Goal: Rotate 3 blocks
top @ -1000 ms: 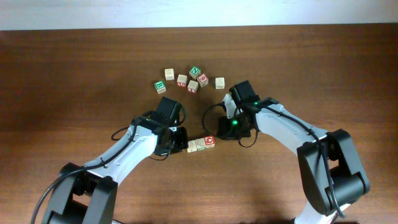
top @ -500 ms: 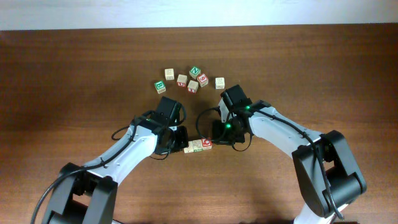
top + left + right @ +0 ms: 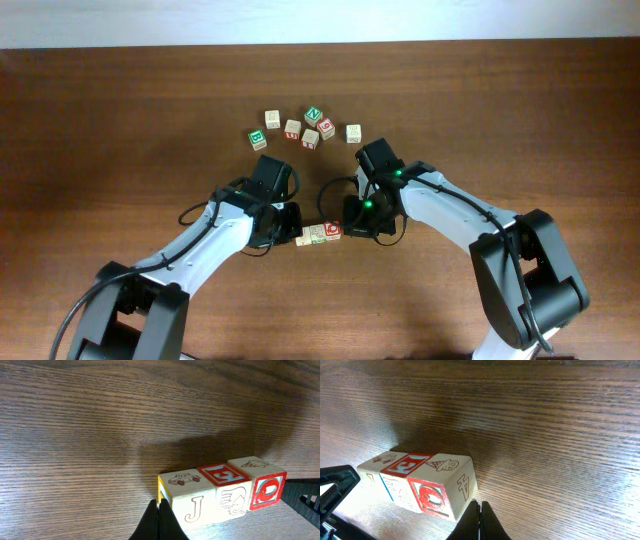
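The left end effector (image 3: 159,519) and right end effector (image 3: 479,519), both pinched together and empty, bracket the three blocks (image 3: 322,233), whose rotation likely needs opposing sideways pushes next

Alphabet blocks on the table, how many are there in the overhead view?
10. Three form a touching row between the left claw and right claw; seven lie in a loose cluster beyond them, toward the table's far edge. Others could be hidden.
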Motion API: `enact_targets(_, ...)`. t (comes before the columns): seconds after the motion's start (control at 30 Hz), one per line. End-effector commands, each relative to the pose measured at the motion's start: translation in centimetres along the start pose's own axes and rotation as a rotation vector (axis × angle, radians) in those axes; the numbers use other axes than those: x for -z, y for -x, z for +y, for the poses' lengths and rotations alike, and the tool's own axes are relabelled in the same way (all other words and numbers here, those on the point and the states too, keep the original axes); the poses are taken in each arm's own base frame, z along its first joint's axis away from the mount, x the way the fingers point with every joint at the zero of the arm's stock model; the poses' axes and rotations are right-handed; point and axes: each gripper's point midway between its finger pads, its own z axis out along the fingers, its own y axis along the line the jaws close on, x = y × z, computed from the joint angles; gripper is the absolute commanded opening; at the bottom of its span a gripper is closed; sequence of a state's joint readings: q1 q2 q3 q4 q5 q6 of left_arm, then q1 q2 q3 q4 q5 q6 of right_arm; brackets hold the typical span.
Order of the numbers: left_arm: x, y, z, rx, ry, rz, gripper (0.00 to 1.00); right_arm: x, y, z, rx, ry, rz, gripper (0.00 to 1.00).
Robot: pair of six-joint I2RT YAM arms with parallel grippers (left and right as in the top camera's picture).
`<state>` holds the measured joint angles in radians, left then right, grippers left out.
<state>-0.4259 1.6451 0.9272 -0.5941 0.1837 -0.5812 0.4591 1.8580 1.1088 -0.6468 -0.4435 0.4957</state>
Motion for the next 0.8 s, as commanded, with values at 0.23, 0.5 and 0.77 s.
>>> enact_targets(0.23, -1.0, -1.0, 0.0, -0.008, 0.022, 0.03, 0.0, -0.2, 0.6, -0.4, 0.118, 0.002, -0.013, 0.04)
enact_targets(0.5, -1.0, -0.2, -0.4, -0.022, 0.0, 0.002, 0.0, -0.4, -0.7, 0.3, 0.111, 0.029, 0.037, 0.04)
enact_targets(0.77, -0.7, 0.1, -0.9, -0.102, -0.016, 0.002, 0.0, -0.4, -1.7, -0.2, 0.016, 0.009, 0.077, 0.04)
